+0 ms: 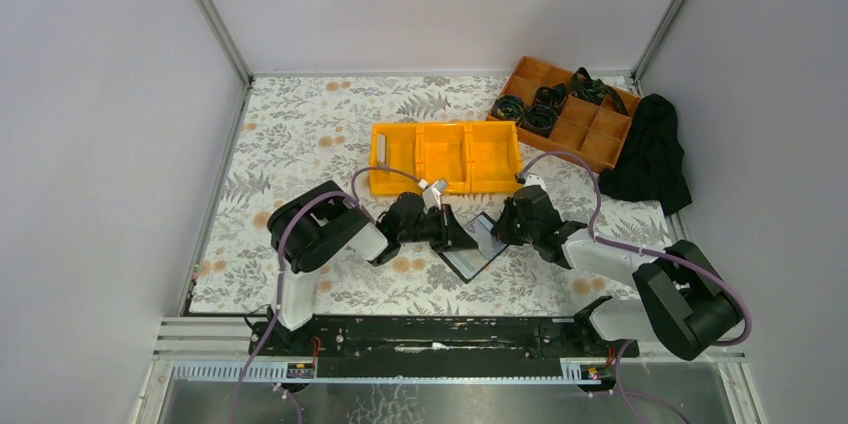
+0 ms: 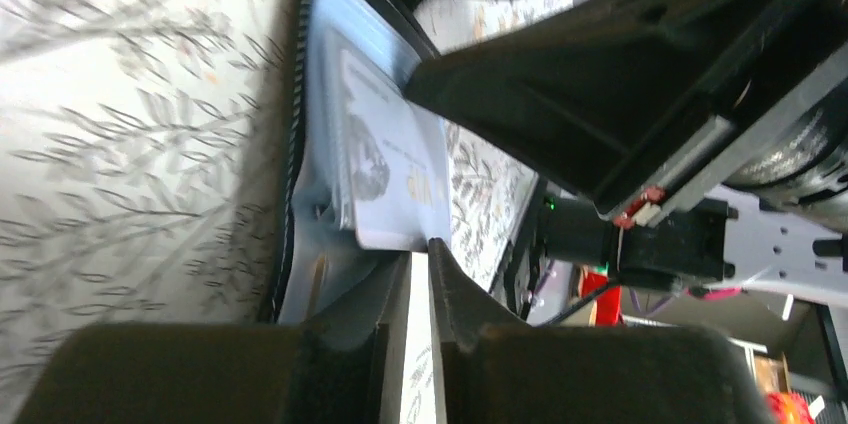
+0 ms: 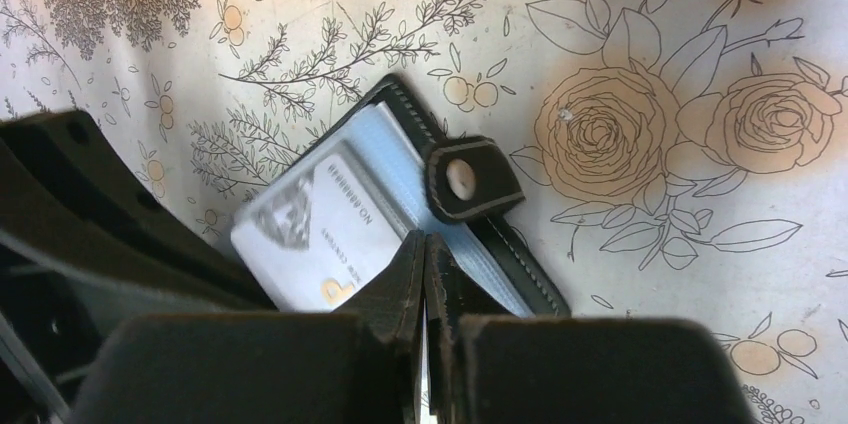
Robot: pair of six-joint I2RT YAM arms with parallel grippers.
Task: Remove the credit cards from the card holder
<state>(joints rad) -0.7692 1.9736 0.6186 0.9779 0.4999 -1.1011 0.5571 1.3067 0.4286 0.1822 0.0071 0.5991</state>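
Note:
The black card holder (image 1: 476, 246) lies open on the flowered cloth between my two grippers, its clear sleeves up. A pale grey credit card (image 3: 315, 229) sticks partway out of a sleeve toward the left gripper. In the left wrist view that card (image 2: 390, 169) ends right at the tips of my left gripper (image 2: 421, 247). Its jaws stand a narrow slit apart, and only cloth shows between them. My right gripper (image 3: 425, 238) is shut, its tips resting on the sleeves beside the snap strap (image 3: 470, 182). Another grey card (image 1: 381, 149) lies in the yellow bin's left compartment.
The yellow three-compartment bin (image 1: 445, 179) stands just behind the holder. An orange divided tray (image 1: 590, 134) with black coiled items sits at the back right. A black cloth (image 1: 650, 154) lies beside it at the right edge.

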